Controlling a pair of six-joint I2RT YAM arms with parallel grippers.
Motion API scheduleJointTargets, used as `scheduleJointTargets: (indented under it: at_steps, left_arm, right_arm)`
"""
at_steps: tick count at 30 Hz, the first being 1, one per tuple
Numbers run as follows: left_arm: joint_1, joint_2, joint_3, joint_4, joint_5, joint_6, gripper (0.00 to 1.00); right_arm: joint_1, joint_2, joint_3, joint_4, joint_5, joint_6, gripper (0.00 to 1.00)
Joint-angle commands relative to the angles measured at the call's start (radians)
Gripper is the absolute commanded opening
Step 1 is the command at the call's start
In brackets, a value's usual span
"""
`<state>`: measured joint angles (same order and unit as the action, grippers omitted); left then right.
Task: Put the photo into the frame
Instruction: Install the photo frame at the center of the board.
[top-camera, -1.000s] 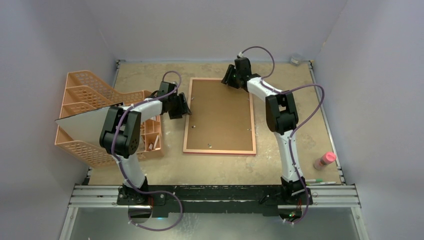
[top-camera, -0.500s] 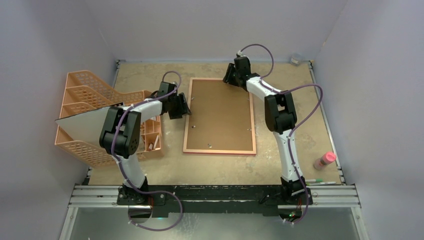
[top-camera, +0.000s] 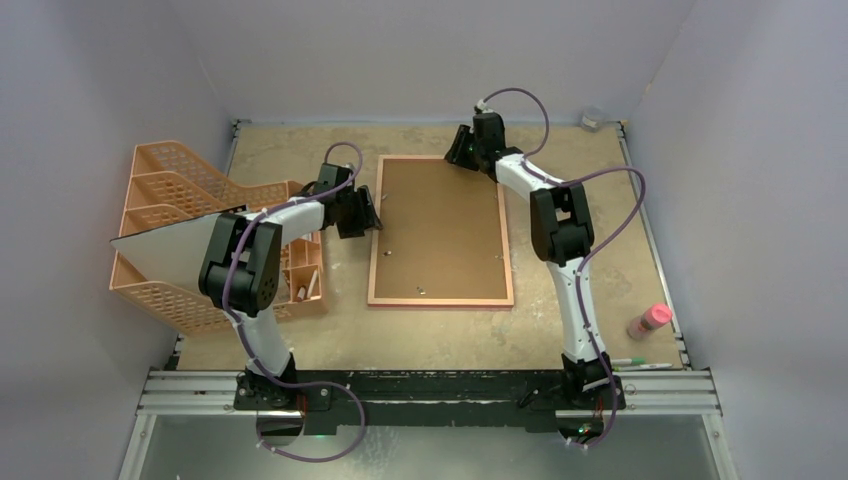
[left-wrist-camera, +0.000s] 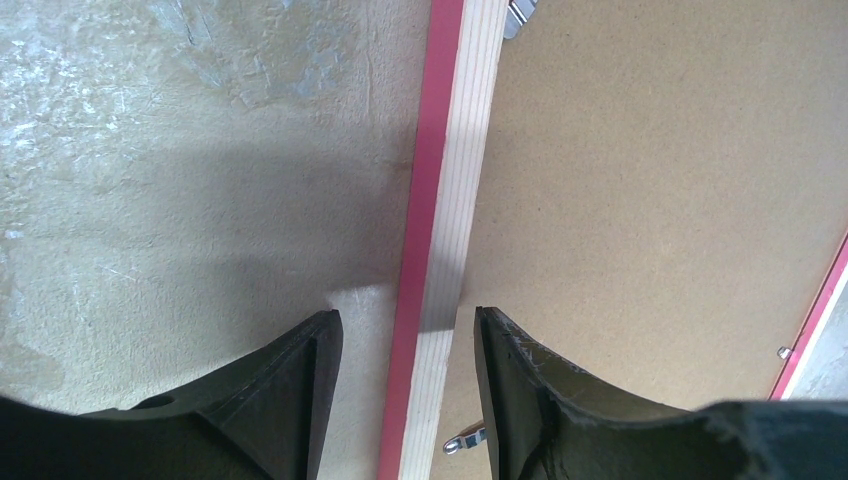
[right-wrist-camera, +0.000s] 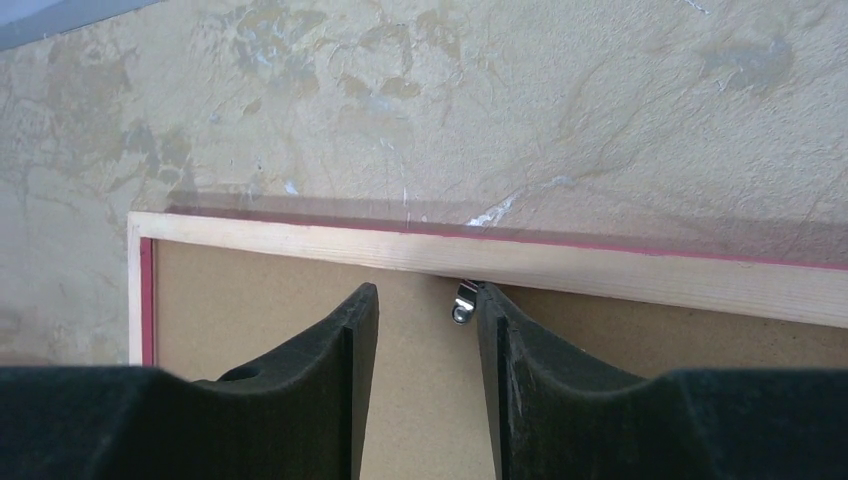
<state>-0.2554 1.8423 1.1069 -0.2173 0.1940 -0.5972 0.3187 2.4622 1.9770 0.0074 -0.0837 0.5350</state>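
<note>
The frame lies face down in the middle of the surface, pale wood back up, with the brown backing board sitting inside it. The left jaws are spread and straddle its left rail, gripping nothing: one finger over bare surface, the other over the board. At the far rail the right jaws hang spread too, a small metal clip between them. Off left, a pale sheet rests on the orange mesh organiser.
</note>
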Motion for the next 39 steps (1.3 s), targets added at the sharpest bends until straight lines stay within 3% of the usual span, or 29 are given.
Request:
scheduleJointTargets:
  at_steps: [1, 3, 6, 9, 19, 36, 39]
  left_arm:
    - [0.001, 0.017, -0.028, -0.042, 0.005, 0.022, 0.54]
    - [0.001, 0.016, -0.023, -0.046, -0.008, 0.023, 0.54]
    - [0.001, 0.013, -0.007, -0.054, -0.025, 0.023, 0.54]
    - [0.001, 0.013, 0.014, -0.065, -0.05, 0.027, 0.54]
    - [0.001, 0.025, 0.024, -0.065, -0.054, 0.022, 0.48]
    - [-0.001, 0.039, 0.001, -0.05, -0.006, 0.003, 0.4]
    - [-0.001, 0.049, 0.004, -0.069, -0.025, 0.0, 0.4]
  right_arm:
    - [0.005, -0.012, -0.022, -0.055, 0.0, 0.019, 0.45]
    - [0.004, -0.046, -0.022, -0.067, 0.028, 0.028, 0.5]
    - [0.005, -0.105, -0.022, -0.096, 0.058, 0.056, 0.65]
    - [0.006, -0.168, -0.072, -0.1, 0.07, 0.103, 0.68]
    - [0.154, -0.207, -0.231, -0.011, -0.105, 0.254, 0.52]
    - [0.244, -0.103, -0.187, 0.097, -0.133, 0.357, 0.42]
    - [0.247, -0.075, -0.168, 0.101, -0.155, 0.363, 0.36]
